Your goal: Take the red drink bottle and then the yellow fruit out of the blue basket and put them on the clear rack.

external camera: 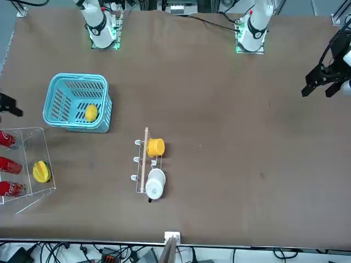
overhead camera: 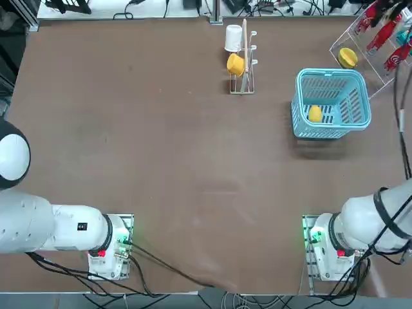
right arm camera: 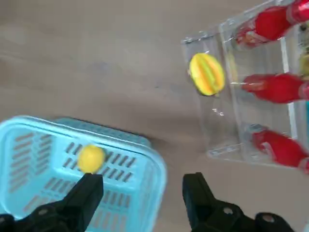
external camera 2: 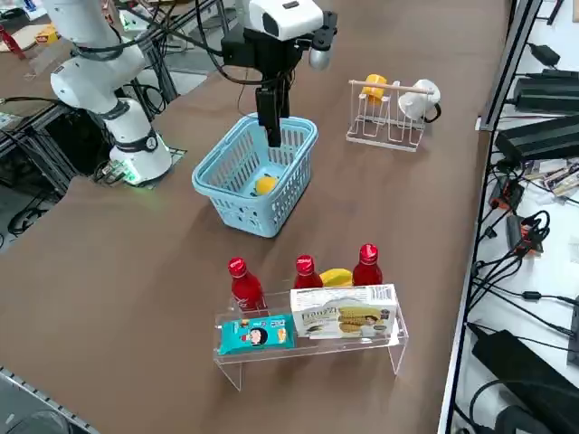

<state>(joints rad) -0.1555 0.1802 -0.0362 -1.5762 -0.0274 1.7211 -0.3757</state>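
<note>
Right side view, read from near to far, with the blue basket [external camera 2: 255,210] as landmark. Nearest, on the counter [external camera 2: 145,307] and on the camera's side of the basket, stands the clear rack [external camera 2: 312,350]. It bears a teal packet [external camera 2: 257,334] and a white box [external camera 2: 344,312] in front; behind them are three red bottles [external camera 2: 245,284] [external camera 2: 306,272] [external camera 2: 367,266] and a ridged yellow piece [external camera 2: 337,278]. Which bottle is the task's red drink bottle cannot be told. Beyond the rack, the basket holds the small yellow fruit [external camera 2: 265,184] on its slotted floor. The right end effector [right arm camera: 142,176] is raised above the counter near the basket, its two fingers wide apart and gripping nothing. Farther off, to the basket's right, a wire stand [external camera 2: 387,123] carries a yellow mug [external camera 2: 374,88] and a white mug [external camera 2: 420,100].
</note>
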